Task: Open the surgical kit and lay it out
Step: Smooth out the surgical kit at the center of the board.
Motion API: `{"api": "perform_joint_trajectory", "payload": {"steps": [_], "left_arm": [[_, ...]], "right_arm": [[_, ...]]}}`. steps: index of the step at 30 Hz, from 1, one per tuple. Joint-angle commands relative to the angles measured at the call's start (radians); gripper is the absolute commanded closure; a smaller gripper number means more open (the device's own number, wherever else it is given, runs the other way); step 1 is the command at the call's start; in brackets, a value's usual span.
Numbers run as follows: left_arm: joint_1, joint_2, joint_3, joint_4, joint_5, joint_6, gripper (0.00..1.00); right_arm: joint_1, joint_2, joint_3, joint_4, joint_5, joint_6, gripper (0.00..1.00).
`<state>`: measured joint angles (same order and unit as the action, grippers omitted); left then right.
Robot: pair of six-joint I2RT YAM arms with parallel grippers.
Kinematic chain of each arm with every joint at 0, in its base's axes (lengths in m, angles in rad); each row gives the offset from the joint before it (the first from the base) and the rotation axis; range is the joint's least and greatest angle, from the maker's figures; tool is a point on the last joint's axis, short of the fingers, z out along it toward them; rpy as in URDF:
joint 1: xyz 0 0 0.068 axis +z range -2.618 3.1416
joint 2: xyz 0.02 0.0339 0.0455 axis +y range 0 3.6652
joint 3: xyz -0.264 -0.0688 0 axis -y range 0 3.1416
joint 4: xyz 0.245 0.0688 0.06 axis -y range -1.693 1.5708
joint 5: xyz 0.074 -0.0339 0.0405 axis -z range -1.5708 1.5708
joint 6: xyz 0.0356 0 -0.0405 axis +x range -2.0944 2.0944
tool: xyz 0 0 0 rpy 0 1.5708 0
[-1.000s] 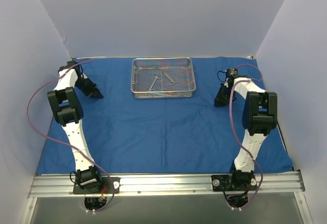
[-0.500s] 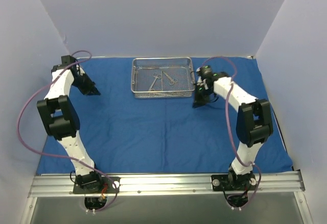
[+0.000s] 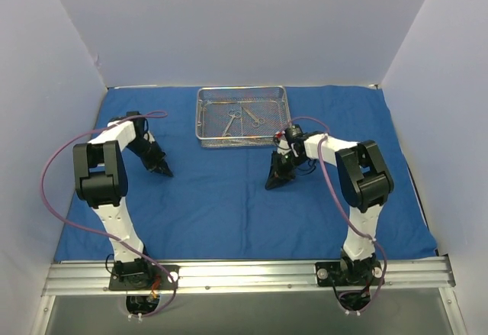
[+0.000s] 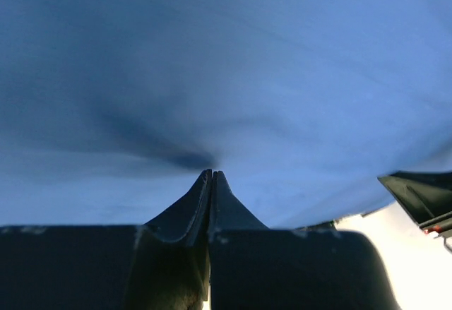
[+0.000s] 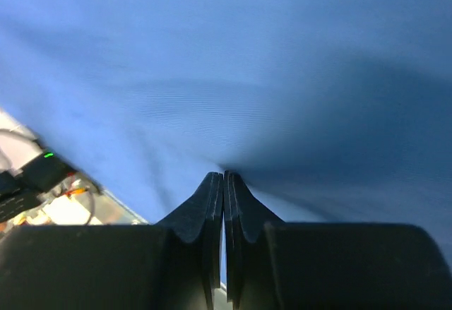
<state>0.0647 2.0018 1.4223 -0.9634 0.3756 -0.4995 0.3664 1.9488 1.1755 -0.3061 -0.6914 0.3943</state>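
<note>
Blue wrap (image 3: 221, 213) spread flat; left gripper (image 3: 165, 172) and right gripper (image 3: 272, 185) clenched, tips on it; tugging could drag mesh tray (image 3: 200, 124) at 12 o'clock.

Two arms off the rail (image 3: 244, 274). Left arm (image 3: 109, 201) and right arm (image 3: 363, 217) alike: white tube links and bulky black joint housings. Black bases (image 3: 130, 268) sit on the rail, with a round silver screw head beside each. One thin purple cable (image 3: 43, 173) per arm loops wide from rail to wrist. Left gripper (image 4: 211, 172) and right gripper (image 5: 223, 174) are matte black, with broad blocks tapering into straight pointed fingers.
</note>
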Motion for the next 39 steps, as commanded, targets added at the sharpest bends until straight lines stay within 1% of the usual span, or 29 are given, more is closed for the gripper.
{"api": "perform_joint_trajectory", "payload": {"steps": [1, 3, 4, 6, 7, 10, 11, 13, 14, 15, 16, 18, 19, 21, 22, 24, 25, 27, 28, 30, 31, 32, 35, 36, 38, 39], "left_arm": [[0.046, 0.022, -0.005, -0.046, -0.087, 0.01, 0.98], [0.063, 0.025, -0.011, -0.049, -0.121, 0.021, 0.98], [0.084, 0.025, -0.017, -0.054, -0.135, 0.025, 0.98], [0.104, 0.002, -0.022, -0.054, -0.132, 0.048, 0.98], [0.107, -0.014, -0.02, -0.055, -0.139, 0.055, 0.98], [0.104, -0.099, 0.0, -0.078, -0.216, 0.075, 0.98], [0.101, -0.121, 0.007, -0.093, -0.225, 0.076, 0.98], [0.099, -0.198, 0.003, -0.104, -0.227, 0.073, 0.98], [0.098, -0.224, -0.006, -0.103, -0.222, 0.067, 0.98], [0.093, -0.269, -0.037, -0.097, -0.216, 0.059, 0.97], [0.092, -0.285, -0.058, -0.087, -0.215, 0.058, 0.97], [0.098, -0.276, -0.136, -0.058, -0.202, 0.047, 0.97], [0.109, -0.256, -0.155, -0.057, -0.181, 0.049, 0.97], [0.125, -0.204, -0.189, -0.037, -0.165, 0.062, 0.98], [0.139, -0.193, -0.209, -0.031, -0.165, 0.067, 0.98], [0.159, -0.167, -0.22, -0.018, -0.159, 0.082, 0.98], [0.176, -0.158, -0.224, -0.015, -0.159, 0.087, 0.98], [0.187, -0.127, -0.215, -0.026, -0.162, 0.104, 0.98], [0.191, -0.118, -0.212, -0.029, -0.164, 0.107, 0.98], [0.199, -0.106, -0.21, -0.031, -0.164, 0.108, 0.98], [0.201, -0.104, -0.214, -0.031, -0.161, 0.107, 0.98], [0.202, -0.106, -0.206, -0.041, -0.162, 0.105, 0.98], [0.201, -0.165, -0.186, -0.047, -0.182, 0.092, 0.98], [0.195, -0.214, -0.162, -0.051, -0.184, 0.079, 0.98], [0.185, -0.253, -0.122, -0.067, -0.191, 0.067, 0.98], [0.173, -0.276, -0.093, -0.066, -0.19, 0.055, 0.98]], "right_arm": [[-0.043, -0.049, -0.074, -0.128, 0.144, -0.02, 1.0], [-0.081, -0.077, -0.112, -0.183, 0.225, -0.022, 1.0], [-0.125, -0.108, -0.134, -0.201, 0.309, -0.021, 1.0], [-0.165, -0.151, -0.142, -0.232, 0.349, -0.032, 1.0], [-0.176, -0.203, -0.134, -0.275, 0.416, -0.043, 1.0], [-0.146, -0.269, -0.039, -0.376, 0.48, -0.064, 1.0], [-0.129, -0.274, 0.017, -0.399, 0.475, -0.066, 1.0], [-0.046, -0.284, 0.065, -0.412, 0.419, -0.061, 1.0], [-0.011, -0.283, 0.084, -0.403, 0.349, -0.043, 1.0], [0.055, -0.277, 0.102, -0.362, 0.298, -0.031, 1.0], [0.086, -0.254, 0.098, -0.329, 0.236, -0.02, 1.0], [0.153, -0.219, 0.058, -0.242, 0.092, 0.004, 1.0], [0.167, -0.176, 0.043, -0.228, 0.066, 0.006, 1.0], [0.178, -0.14, -0.011, -0.194, 0.012, 0.011, 1.0], [0.174, -0.12, -0.072, -0.165, 0.015, 0.011, 1.0], [0.167, -0.122, -0.131, -0.142, 0.047, 0.017, 1.0], [0.16, -0.137, -0.186, -0.14, 0.097, 0.035, 1.0], [0.114, -0.166, -0.238, -0.152, 0.124, 0.047, 1.0], [0.096, -0.213, -0.256, -0.169, 0.18, 0.057, 1.0], [0.027, -0.264, -0.286, -0.22, 0.258, 0.054, 1.0], [0.004, -0.316, -0.284, -0.281, 0.294, 0.049, 1.0], [-0.036, -0.341, -0.261, -0.322, 0.376, 0.038, 1.0], [-0.081, -0.445, -0.174, -0.459, 0.478, 0.031, 1.0], [-0.134, -0.467, -0.105, -0.506, 0.525, 0.034, 1.0], [-0.21, -0.507, -0.051, -0.522, 0.55, 0.041, 1.0], [-0.296, -0.508, -0.027, -0.512, 0.572, 0.029, 1.0]]}}
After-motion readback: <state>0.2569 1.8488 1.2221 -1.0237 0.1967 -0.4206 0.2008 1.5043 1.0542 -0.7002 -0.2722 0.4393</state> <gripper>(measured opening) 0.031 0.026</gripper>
